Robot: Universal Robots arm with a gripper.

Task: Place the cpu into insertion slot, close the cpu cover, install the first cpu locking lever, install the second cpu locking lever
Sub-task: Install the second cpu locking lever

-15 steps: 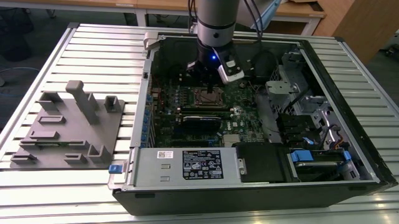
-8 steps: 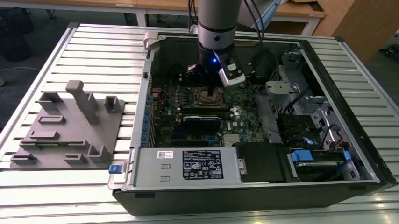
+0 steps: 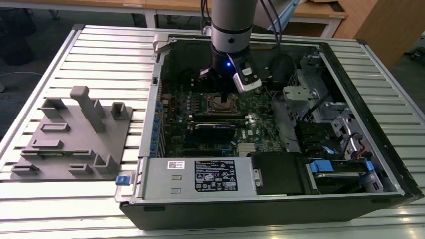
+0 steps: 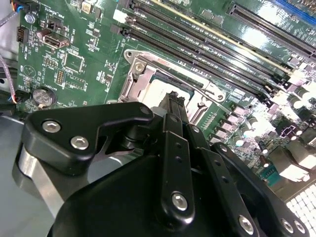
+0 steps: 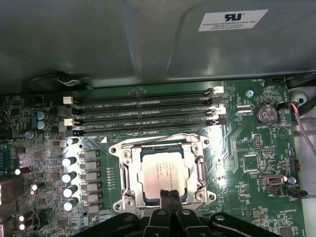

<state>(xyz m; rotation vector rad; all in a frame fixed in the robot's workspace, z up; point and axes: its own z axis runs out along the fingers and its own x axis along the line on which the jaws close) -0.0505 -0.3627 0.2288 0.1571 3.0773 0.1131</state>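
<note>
My tool [image 5: 170,205] hangs right over the CPU socket area of the green motherboard [image 5: 256,163], inside the open PC case [image 3: 371,164] that lies on the slatted worktop [image 3: 99,55]. Fingers are pressed together w/ nothing between them, tips pointing down at the near edge of the socket; in the second wrist view the tool [image 4: 174,106] reads the same, narrow and empty. The cpu [image 5: 164,173] is already sitting flat in the insertion slot [image 5: 129,168], silver top up, square to the frame, so step 1 looks done. The cpu cover [image 5: 200,170] appears to be down around the chip, its cut-out centre framing the metal top, so step 2 prob done too, tho I can't tell if it's fully seated. Levers: can't make out for sure whether either locking lever is latched; thin metal bits run along the frame sides, but their state is unclear. My guess is I'm at the lever stage, both still to be confirmed. RAM slots [image 5: 148,111] sit just beyond the socket, empty. Grey fixture block [image 3: 73,134] lies well apart on the worktop, at the exterior view's left.
</note>
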